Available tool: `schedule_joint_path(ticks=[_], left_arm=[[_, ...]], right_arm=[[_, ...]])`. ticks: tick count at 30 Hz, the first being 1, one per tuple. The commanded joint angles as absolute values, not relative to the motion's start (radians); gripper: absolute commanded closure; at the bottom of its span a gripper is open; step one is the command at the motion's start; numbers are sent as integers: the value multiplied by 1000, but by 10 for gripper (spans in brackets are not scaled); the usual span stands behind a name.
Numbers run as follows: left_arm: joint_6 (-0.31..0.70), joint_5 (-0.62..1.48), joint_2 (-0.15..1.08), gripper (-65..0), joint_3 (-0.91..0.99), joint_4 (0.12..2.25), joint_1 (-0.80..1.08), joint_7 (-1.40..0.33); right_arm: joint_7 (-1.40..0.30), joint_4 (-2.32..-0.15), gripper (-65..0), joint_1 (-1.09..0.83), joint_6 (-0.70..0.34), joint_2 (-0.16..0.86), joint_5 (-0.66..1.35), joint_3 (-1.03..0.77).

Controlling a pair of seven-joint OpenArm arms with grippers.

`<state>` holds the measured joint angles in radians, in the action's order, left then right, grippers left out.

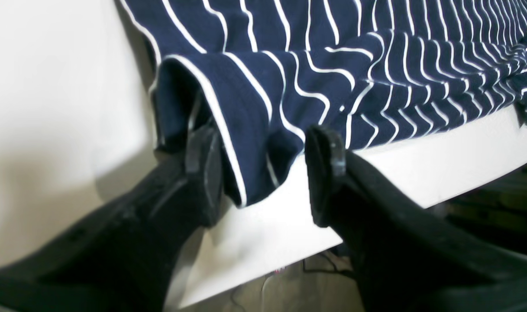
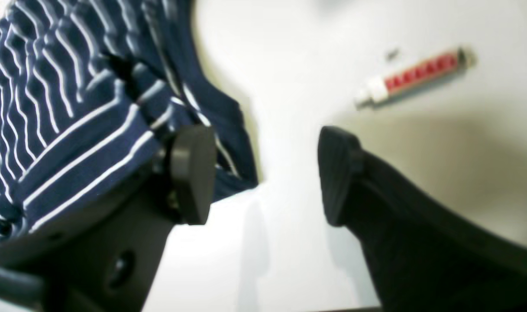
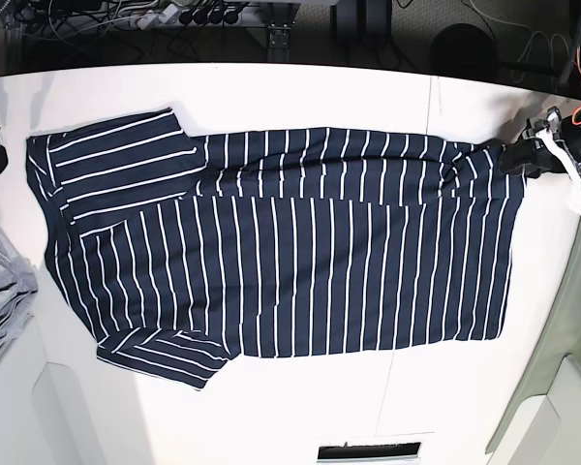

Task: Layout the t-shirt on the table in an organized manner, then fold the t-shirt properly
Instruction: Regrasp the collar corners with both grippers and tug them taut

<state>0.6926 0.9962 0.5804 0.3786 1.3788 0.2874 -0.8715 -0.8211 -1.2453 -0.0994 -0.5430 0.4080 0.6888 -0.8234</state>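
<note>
A: Setting: what sort of place?

B: A robotics lab or test bench. A wide white table (image 3: pixel 300 407); behind its far edge, beyond both grippers, power strips (image 3: pixel 189 14) and tangled cables (image 3: pixel 537 39) on a dark floor.

A: Anything else?

B: A red-and-white marker (image 2: pixel 412 78) ahead of the right gripper (image 2: pixel 263 173); grey cloth (image 3: pixel 2 281) near it.

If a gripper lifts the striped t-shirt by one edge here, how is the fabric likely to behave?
The t-shirt would probably drape and sag rather than hold its shape: its hem already droops in a loose fold. It looks thin, so likely light. Spread wide over the table, most of it would probably drag behind a single lifted edge.
</note>
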Motion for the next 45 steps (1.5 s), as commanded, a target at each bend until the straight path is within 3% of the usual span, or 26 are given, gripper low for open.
schedule_joint_path(ticks=[1,16,24,37,40,42,44,45], left_arm=[[698,1011,582,-321,384,1391,282,-865],[661,835,518,-321,477,1391,274,-712],[571,691,512,-349,477,1377,252,-630],[627,726,509,-350,415,1134,124,-632],[698,731,495,-350,415,1132,119,-644],[698,755,486,-350,407,1132,120,-677],[698,780,479,-344,392,1132,120,-709],[698,797,479,-309,380,1132,120,-723]], right_arm=[[-804,-1238,-369,-92,-566,429,725,-831],[-797,-1200,-369,-59,-573,314,751,-692],[-803,-1201,-369,-39,-573,263,752,-686],[-842,-1201,-369,-39,-577,263,812,-684],[-842,-1201,-368,-39,-577,263,829,-684],[-842,-1201,-341,-39,-579,263,835,-684],[-842,-1201,-251,-39,-579,263,835,-684],[-842,-1201,-192,-39,-579,263,835,-684]])
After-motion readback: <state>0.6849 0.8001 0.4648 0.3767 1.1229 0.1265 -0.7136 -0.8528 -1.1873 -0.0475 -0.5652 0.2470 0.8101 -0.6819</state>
